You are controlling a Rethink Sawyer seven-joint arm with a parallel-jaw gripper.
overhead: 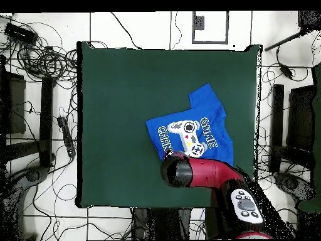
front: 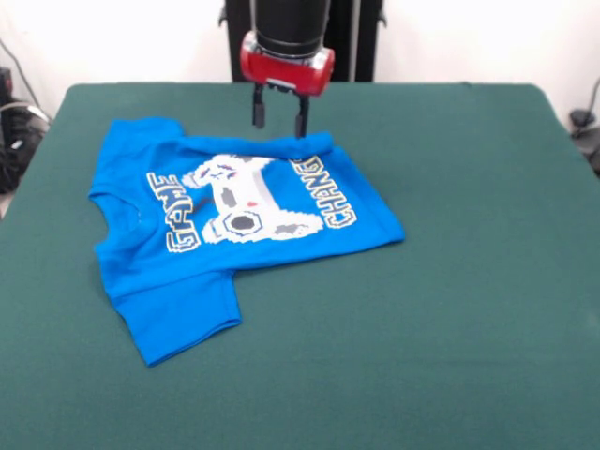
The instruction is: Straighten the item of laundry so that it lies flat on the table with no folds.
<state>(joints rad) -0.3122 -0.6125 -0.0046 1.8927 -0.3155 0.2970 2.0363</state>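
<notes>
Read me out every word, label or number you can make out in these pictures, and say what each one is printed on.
"GAME": on the blue T-shirt, beside the controller print, on the collar side.
"CHANGER": on the same shirt, on the print's other side; its last letters run into a fold under the gripper, so they read only partly.
Nothing else legible: no readable marks on the table or the arm.

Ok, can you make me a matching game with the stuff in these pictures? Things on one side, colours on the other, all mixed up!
Things:
1. T-shirt
2. table
3. game controller print
4. gripper

Colours:
A. dark green
B. white and grey
C. black fingers under a red collar
D. bright blue

Pairs: 1-D, 2-A, 3-B, 4-C
</notes>
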